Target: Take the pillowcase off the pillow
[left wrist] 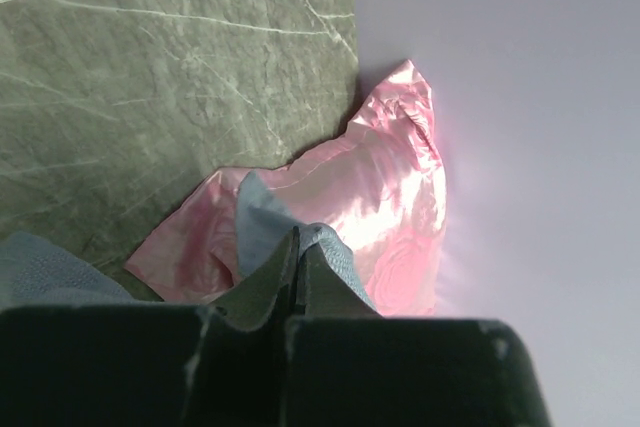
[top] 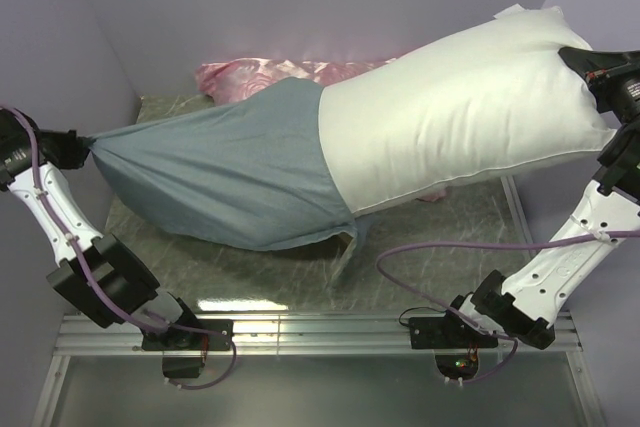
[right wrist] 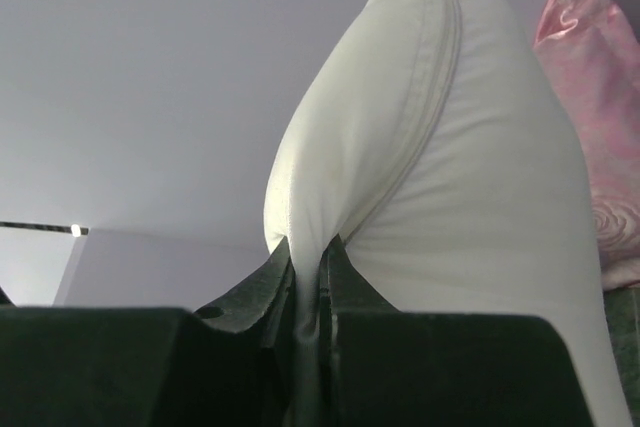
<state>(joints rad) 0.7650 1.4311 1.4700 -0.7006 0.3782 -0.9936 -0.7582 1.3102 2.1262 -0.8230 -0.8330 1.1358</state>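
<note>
There, the plump off-white rectangular pillow [top: 470,112] hung out from the right gripper [top: 582,59], its seamed end pinched tight between those jaws. The soft grey-blue cloth pillowcase [top: 240,172] sleeved only the pillow's far end, with its bunched tip clamped in the left gripper [top: 88,150]. Beyond the left jaws lay a shiny pink satin pillow [top: 250,74].
</note>
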